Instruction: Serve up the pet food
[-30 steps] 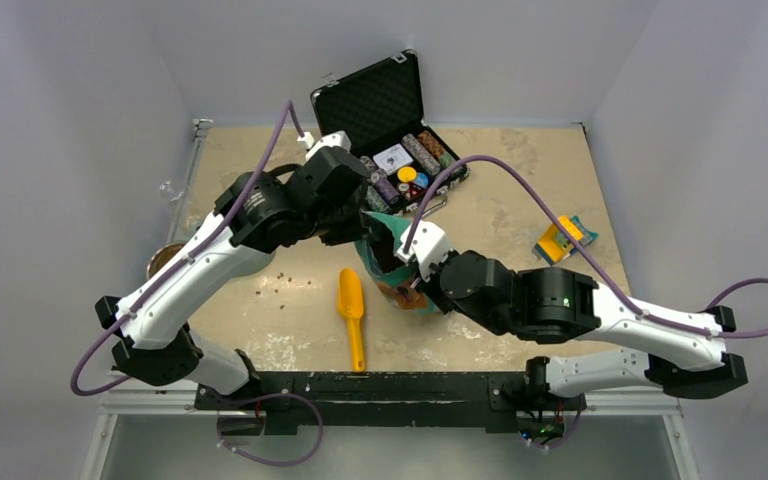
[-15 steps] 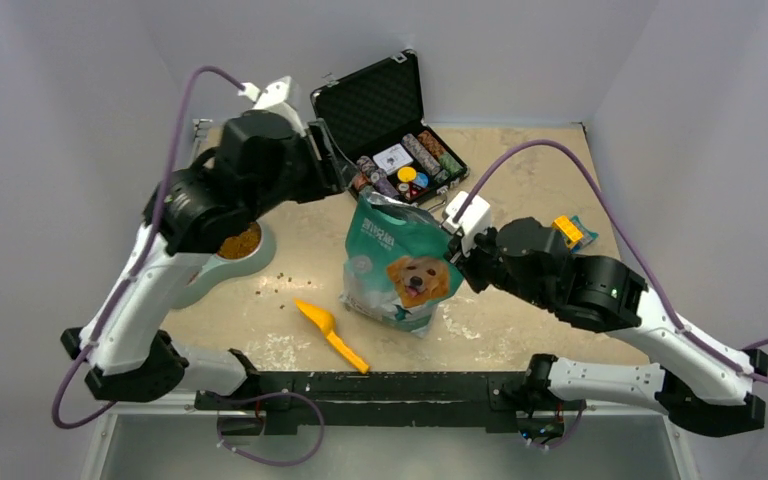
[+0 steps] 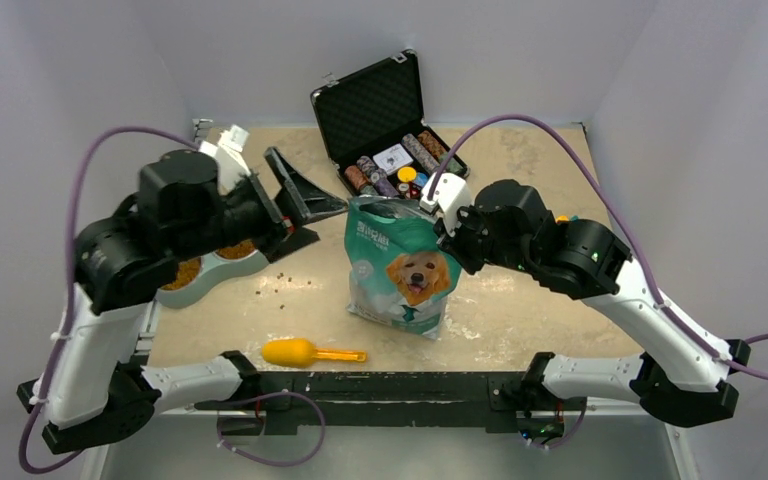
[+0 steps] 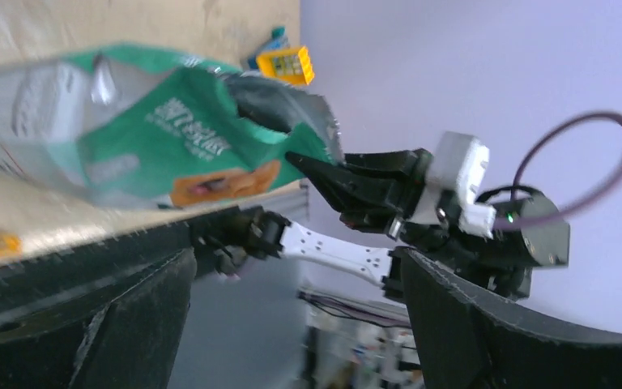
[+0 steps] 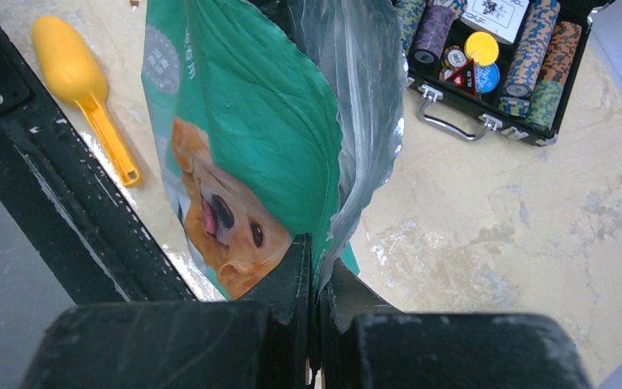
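The pet food (image 3: pixel 186 272) shows as brown kibble in both wells of a pale bowl (image 3: pixel 212 278) at the table's (image 3: pixel 520 180) left edge, partly hidden under the left arm. A few loose pellets (image 3: pixel 282 284) lie on the table between the bowl and the pouch (image 3: pixel 397 262). The teal pouch, with its retriever face, stands upright near the middle of the table, its torn top gaping and the silver lining showing. The right fingers (image 5: pixel 291 275) are pressed together on the pouch's top right edge, pinching the foil between them, and the pouch's base rests on the table. The left fingers (image 3: pixel 305 192) are spread wide and hold nothing, hanging in the air just left of the pouch's top and clear of it. A yellow scoop (image 3: pixel 305 352) lies on its side near the front edge, left of the pouch and apart from it. Behind the pouch an open black case (image 3: pixel 385 105) holds rows of poker chips (image 3: pixel 415 155), its lid standing up. Something small and yellow (image 4: pixel 287 65) lies past the right arm, too hidden to make out
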`<state>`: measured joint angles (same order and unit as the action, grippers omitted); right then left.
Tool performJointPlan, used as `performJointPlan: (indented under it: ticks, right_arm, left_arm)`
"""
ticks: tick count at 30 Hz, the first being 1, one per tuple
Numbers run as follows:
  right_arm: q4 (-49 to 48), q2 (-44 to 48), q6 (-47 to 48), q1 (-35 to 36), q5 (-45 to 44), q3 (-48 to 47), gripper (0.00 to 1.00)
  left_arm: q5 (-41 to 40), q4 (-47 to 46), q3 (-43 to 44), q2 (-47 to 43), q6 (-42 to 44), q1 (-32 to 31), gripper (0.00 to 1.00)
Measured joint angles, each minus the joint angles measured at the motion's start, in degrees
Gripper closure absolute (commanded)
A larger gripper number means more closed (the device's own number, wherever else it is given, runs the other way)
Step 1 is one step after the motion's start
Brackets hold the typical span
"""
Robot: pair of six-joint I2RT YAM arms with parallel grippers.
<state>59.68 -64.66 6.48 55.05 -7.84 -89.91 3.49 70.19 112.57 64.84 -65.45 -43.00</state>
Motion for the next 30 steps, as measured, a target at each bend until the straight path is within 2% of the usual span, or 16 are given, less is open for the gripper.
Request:
performJointPlan:
  ticks: [2, 4, 11, 16, 20, 25, 30]
  right_arm:
    - [0.13, -0.2, 0.74, -0.04, 0.22, -0.13, 1.0]
    - [0.35, -0.2, 1.18, -0.04, 0.94, -0.26, 1.0]
    - [0.85, -0.2, 1.36, -0.09, 2.86, -0.52, 1.0]
    - [0.92, -0.2, 1.49, -0.09, 3.21, -0.52, 1.0]
    - [0.96, -0.15, 1.55, -0.17, 3.17, -0.52, 1.0]
    - [1.2, -0.2, 1.7, -0.2, 3.08, -0.72, 1.0]
    - [1.77, -0.76, 2.16, -0.2, 3.02, -1.38, 1.0]
  left_arm:
    - [2.45, -2.1, -6.64, -0.7, -9.33, 0.13, 0.0]
    - [3.87, -2.97, -9.46, 0.59, -16.68, 0.13, 0.0]
    - [4.68, -6.43, -3.72, 12.44, -30.29, 0.13, 0.0]
    - [4.07, 0.98, -1.81, 14.4, -39.52, 0.11, 0.02]
    - [1.68, 8.57, -2.01, 11.69, -44.76, 0.09, 0.02]
    - [1.84, 11.26, -3.54, 10.29, -47.52, 0.09, 0.02]
    - [1.64, 10.1, -3.74, 15.74, -47.3, 0.09, 0.17]
